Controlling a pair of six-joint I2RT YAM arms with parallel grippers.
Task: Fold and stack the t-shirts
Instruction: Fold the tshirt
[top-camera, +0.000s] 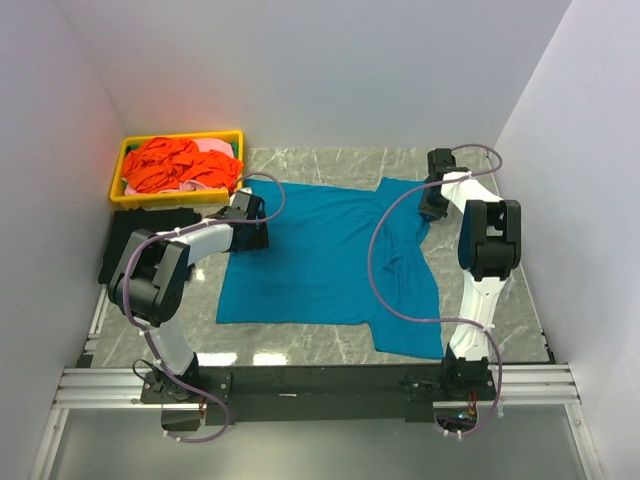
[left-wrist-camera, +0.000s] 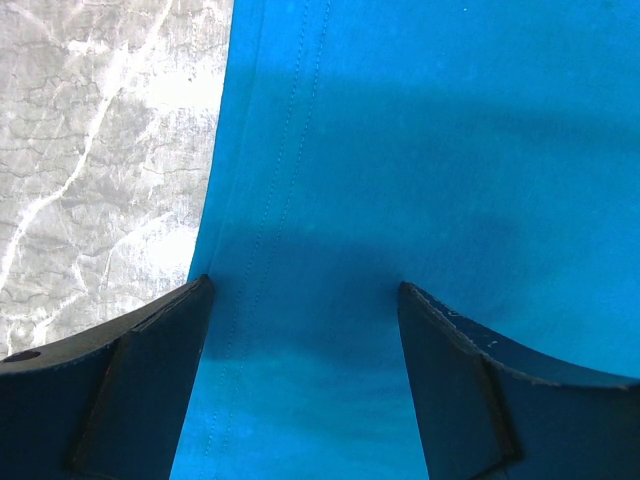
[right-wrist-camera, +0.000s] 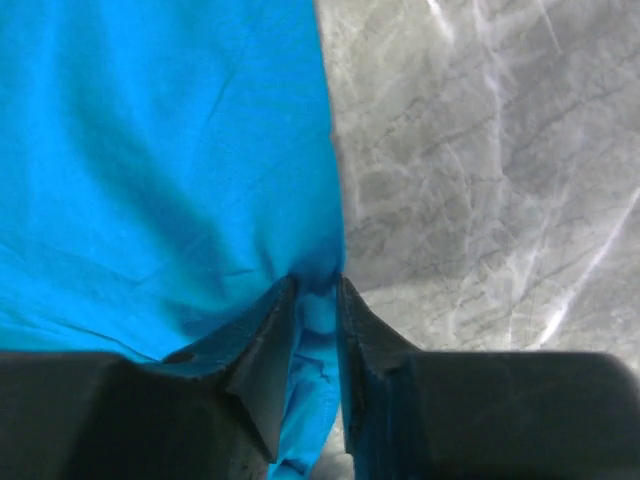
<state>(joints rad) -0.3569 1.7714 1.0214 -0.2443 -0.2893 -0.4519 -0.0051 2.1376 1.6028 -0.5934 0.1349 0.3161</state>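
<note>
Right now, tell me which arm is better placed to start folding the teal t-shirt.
Right. The right gripper pinches an edge of the teal t-shirt between its fingers, beside the bare table. The left gripper stands open over the stitched hem, holding nothing.

The teal t-shirt (top-camera: 320, 260) is soft matt cloth with a double-stitched hem. The table (top-camera: 300, 342) is grey, veined like stone, smooth and glossy. The yellow tray (top-camera: 185, 135), upper left, looks like shiny plastic. The fingers (left-wrist-camera: 130, 390) of the left gripper (left-wrist-camera: 305, 283) are matt black
</note>
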